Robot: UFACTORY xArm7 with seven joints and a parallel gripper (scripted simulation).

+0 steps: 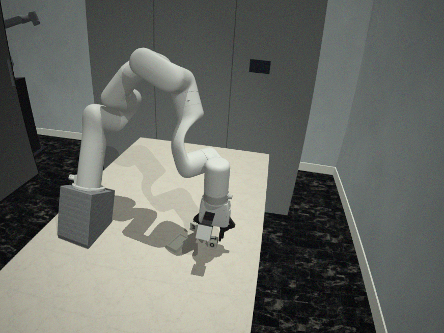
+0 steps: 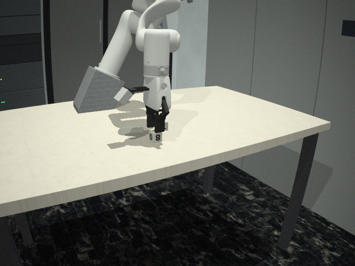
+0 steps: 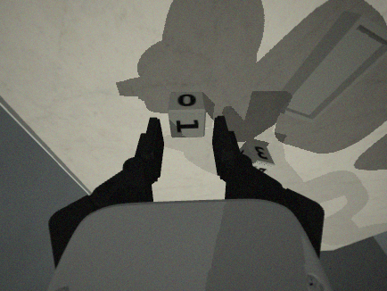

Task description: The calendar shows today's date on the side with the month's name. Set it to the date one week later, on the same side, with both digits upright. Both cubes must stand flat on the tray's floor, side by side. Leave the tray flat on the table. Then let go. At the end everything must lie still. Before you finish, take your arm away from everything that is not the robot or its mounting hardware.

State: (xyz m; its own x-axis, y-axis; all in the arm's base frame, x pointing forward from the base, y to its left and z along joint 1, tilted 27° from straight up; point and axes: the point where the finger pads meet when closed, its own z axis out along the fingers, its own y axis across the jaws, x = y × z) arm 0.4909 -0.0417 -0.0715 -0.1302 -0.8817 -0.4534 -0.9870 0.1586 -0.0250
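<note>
My gripper (image 2: 155,129) (image 3: 187,129) is open and points down. One white cube (image 1: 212,243) (image 2: 155,137) (image 3: 187,115) stands on the table outside the tray, with 1 on top and 0 and 8 on side faces. In the wrist view a gap shows between it and each finger, and the exterior view shows the fingertips near its top. A second cube (image 1: 192,226) (image 3: 261,153) showing a 3 lies outside the tray, partly hidden by a finger in the exterior view. The empty tray (image 1: 176,244) (image 2: 132,129) (image 3: 327,73) lies in the arm's shadow.
The wrist camera housing (image 1: 204,232) (image 2: 123,96) sticks out from the gripper's side. The arm's grey base block (image 1: 86,215) (image 2: 99,91) stands on the table (image 1: 143,290) (image 2: 243,123). The table's edge is to the right of the cubes in the top view.
</note>
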